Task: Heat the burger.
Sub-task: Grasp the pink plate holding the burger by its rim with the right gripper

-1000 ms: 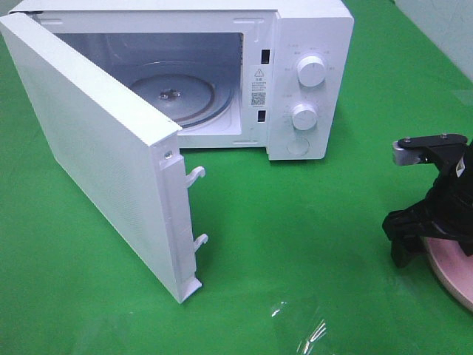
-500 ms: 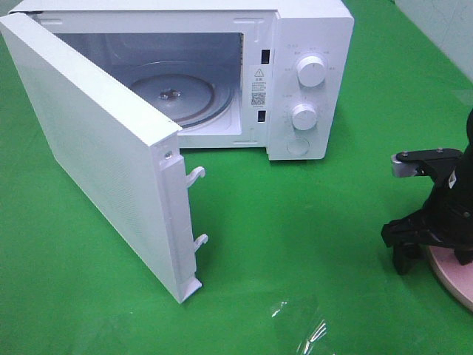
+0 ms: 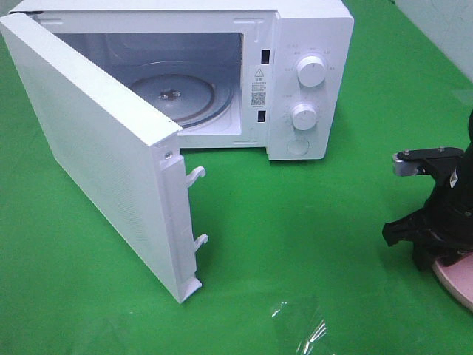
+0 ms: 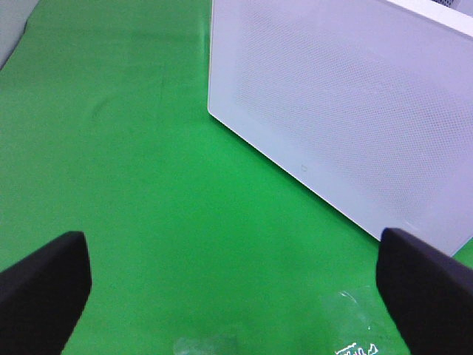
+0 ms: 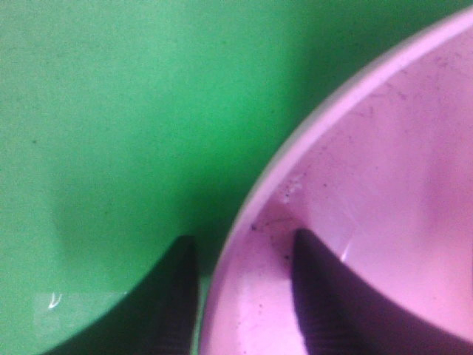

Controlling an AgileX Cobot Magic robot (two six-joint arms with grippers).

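Note:
The burger is out of view in every frame. My right gripper is at the right edge of the exterior view, down on the rim of the flat pink plate. In the right wrist view its two fingers straddle the plate's rim, one outside on the cloth and one inside against the plate's wall, closed in on it. My left gripper is open and empty, low over the green cloth in front of the microwave door. It does not show in the exterior view.
The white microwave stands at the back with its door swung wide open toward the front left. Its glass turntable is bare. Two knobs sit on its right panel. Green cloth covers the table.
My right gripper has moved down and to the right onto the plate's rim, and now covers more of the plate. The microwave and door have not moved.

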